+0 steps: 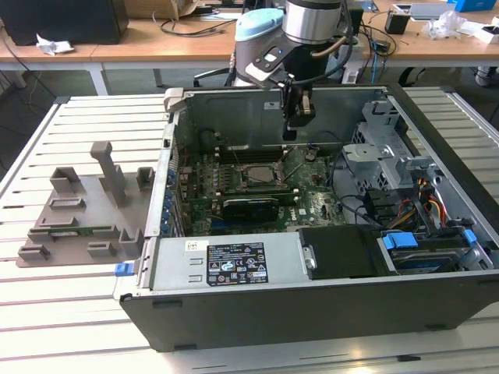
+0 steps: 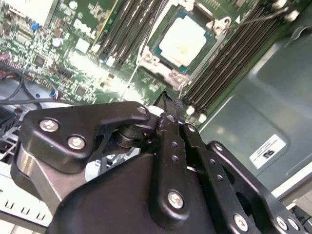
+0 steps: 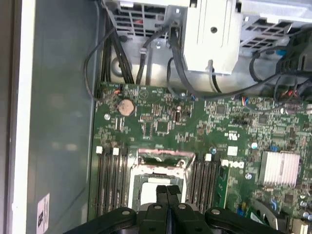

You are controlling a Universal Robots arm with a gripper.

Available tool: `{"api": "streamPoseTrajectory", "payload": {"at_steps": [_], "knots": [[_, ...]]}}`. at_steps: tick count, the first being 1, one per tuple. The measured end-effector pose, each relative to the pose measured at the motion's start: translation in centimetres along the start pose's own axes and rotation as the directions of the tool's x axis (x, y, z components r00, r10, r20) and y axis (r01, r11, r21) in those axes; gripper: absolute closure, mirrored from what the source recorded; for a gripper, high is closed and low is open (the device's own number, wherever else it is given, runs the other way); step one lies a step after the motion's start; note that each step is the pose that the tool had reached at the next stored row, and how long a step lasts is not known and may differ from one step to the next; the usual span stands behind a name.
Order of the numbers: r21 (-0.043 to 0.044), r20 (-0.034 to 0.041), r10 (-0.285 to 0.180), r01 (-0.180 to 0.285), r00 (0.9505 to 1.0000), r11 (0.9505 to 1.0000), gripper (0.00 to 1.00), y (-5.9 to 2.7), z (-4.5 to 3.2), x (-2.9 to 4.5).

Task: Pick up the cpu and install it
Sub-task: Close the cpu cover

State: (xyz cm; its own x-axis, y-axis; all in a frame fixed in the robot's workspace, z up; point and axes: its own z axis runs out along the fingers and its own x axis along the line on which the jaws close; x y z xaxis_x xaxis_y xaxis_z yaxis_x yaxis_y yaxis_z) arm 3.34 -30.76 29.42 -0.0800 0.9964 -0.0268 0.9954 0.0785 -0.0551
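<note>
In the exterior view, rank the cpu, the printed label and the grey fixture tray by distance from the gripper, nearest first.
From the gripper:
1. cpu, in the socket close by.
2. printed label, on the case's near metal cover.
3. grey fixture tray, outside the case, on the exterior view's left.

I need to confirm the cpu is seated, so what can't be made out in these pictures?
- First wrist view: the gripper hides the near part of the cpu and socket.
- Exterior view: the socket is too small to show how the cpu lies.
- Second wrist view: the cpu sits in the socket, but the picture's edge cuts off the socket's far side, and full seating cannot be judged.
</note>
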Motion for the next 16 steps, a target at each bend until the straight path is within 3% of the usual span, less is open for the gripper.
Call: {"api": "streamPoseTrajectory", "payload": {"at_steps": [10, 16], "knots": [[0.0002, 0.0000, 0.000, 0.000, 1.0000, 1.0000, 0.89, 3.03, -0.16, -0.24], [0.0003, 0.0004, 0.000, 0.000, 1.0000, 1.0000, 0.89, 4.24, -0.23, -0.33]]}}
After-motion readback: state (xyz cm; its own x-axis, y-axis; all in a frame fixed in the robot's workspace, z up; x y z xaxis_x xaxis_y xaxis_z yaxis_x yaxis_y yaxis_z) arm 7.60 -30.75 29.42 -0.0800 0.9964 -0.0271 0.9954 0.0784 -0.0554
